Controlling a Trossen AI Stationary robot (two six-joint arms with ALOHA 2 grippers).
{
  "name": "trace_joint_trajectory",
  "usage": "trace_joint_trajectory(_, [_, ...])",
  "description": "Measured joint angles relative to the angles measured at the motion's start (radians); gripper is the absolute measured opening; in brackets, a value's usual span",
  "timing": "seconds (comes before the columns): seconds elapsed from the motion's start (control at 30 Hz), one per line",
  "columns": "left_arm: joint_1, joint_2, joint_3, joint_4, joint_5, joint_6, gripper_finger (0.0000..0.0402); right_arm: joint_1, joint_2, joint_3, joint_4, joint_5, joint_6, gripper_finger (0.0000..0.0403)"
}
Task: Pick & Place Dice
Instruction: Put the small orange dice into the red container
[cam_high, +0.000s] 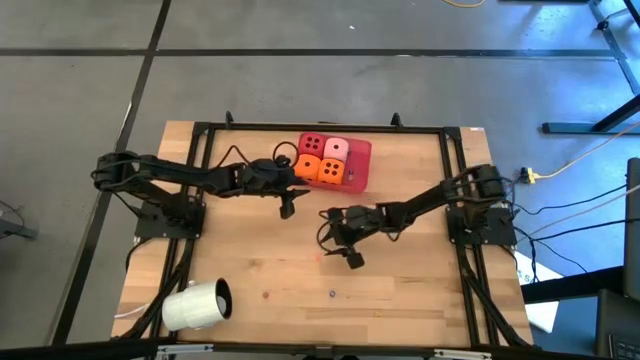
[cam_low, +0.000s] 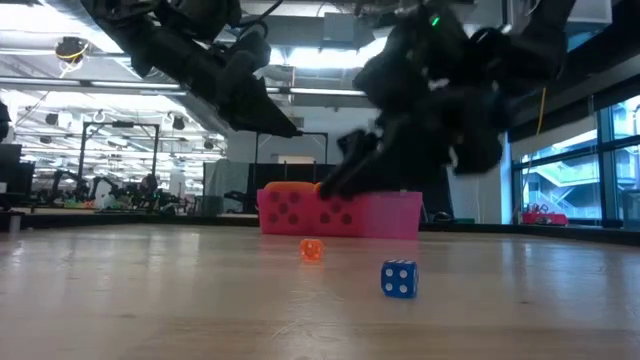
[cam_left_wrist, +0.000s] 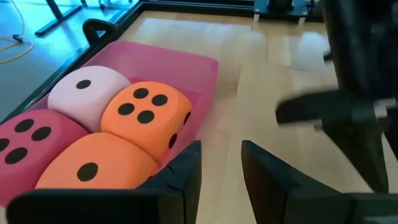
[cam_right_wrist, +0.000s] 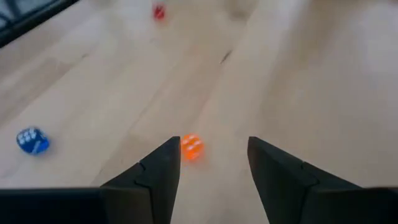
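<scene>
Dice (cam_high: 325, 160) are sitting packed in the tray (cam_high: 360, 165). Right gripper (cam_right_wrist: 211, 165) is hovering, fingers apart, beside a tiny orange die (cam_right_wrist: 191, 148) (left gripper (cam_left_wrist: 219, 171) also apart); you're centering before closing.

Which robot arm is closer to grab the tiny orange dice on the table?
The right one, probably. The right gripper is open and hangs over the table with the tiny orange die just ahead of its fingers. The left gripper sits beside the pink tray of big dice instead.
</scene>
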Motion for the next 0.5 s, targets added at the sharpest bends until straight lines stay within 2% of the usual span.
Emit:
trace_joint_trajectory(0.3, [0.0, 0.0, 0.0, 0.004, -0.003, -0.002, 0.0108, -0.024, 0.213, 0.155, 0.029, -0.289, 0.007, 0.0187])
trace_joint_trajectory(0.5, [-0.003, 0.0, 0.0, -0.002, 0.013, -0.006, 0.0108, -0.029, 0.28, 0.202, 0.035, -0.318, 0.003, 0.0187])
